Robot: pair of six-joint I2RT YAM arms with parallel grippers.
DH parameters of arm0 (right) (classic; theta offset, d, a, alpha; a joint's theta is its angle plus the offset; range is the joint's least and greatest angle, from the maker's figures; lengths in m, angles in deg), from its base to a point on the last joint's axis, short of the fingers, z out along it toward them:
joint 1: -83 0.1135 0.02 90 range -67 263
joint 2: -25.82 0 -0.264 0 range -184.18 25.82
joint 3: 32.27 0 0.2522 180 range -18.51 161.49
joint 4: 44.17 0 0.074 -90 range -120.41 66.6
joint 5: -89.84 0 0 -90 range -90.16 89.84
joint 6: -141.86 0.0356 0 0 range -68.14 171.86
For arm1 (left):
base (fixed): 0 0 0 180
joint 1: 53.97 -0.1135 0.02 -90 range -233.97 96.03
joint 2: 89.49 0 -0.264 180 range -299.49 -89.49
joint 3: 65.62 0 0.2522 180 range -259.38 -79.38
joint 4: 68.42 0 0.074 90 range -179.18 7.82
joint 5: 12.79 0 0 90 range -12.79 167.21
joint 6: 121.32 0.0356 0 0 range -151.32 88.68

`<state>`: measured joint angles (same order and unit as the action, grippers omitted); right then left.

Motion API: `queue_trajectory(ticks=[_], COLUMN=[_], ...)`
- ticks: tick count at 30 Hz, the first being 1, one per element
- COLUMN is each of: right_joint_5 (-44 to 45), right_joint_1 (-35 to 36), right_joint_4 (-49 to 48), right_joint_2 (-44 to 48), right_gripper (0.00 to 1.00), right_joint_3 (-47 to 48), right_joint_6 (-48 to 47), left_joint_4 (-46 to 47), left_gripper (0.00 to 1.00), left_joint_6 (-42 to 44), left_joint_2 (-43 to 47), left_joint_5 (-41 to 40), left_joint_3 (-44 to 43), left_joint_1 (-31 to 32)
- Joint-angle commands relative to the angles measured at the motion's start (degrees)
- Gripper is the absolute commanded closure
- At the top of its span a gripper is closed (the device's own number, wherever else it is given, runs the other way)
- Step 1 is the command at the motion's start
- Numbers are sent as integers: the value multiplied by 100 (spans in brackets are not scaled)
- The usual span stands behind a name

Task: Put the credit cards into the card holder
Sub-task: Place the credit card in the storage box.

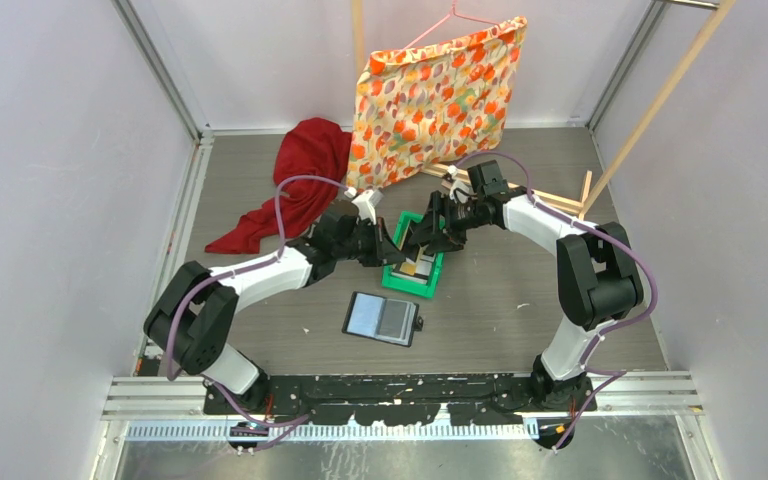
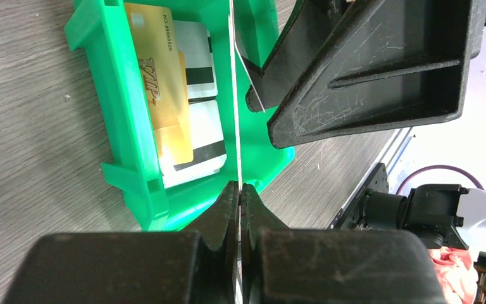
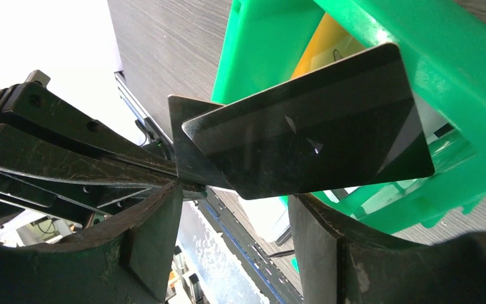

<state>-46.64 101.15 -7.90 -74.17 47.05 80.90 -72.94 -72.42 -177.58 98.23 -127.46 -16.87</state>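
Note:
My left gripper (image 2: 240, 189) is shut on a dark credit card (image 3: 316, 136), pinching one corner and holding it on edge over the green tray (image 2: 120, 107). In the left wrist view that card shows only as a thin pale line (image 2: 235, 95). My right gripper (image 3: 234, 218) is open, its fingers (image 3: 145, 240) standing either side of the card's lower edge with a gap. A gold credit card (image 2: 158, 82) and white-grey ones (image 2: 202, 136) lie in the tray. The card holder (image 1: 382, 318) lies open on the table, nearer the arm bases, shiny pages up.
The green tray (image 1: 415, 268) sits mid-table under both grippers (image 1: 407, 242). A red cloth (image 1: 300, 180) lies at the back left, a floral cloth (image 1: 435, 95) hangs on a hanger behind, and wooden sticks (image 1: 560, 200) rest at the back right.

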Motion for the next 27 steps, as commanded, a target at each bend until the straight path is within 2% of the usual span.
queue_trajectory(ticks=[1,19,24,27], right_joint_5=[109,-305,-421,-563], right_joint_1=[-5,-5,-9,-14], right_joint_4=[134,482,524,438], right_joint_2=[250,418,400,361], right_gripper=[33,24,20,14], right_joint_3=[115,228,350,482], right_joint_6=[-242,-1129,-1212,-1018], left_joint_4=[-155,-1177,-1204,-1023], left_gripper=[100,100,100,100], left_joint_6=[153,242,237,165], left_joint_2=[313,1007,1159,1199], left_joint_5=[-19,-181,-175,-50], left_joint_3=[43,103,157,199], left_joint_1=[-67,-155,-168,-168])
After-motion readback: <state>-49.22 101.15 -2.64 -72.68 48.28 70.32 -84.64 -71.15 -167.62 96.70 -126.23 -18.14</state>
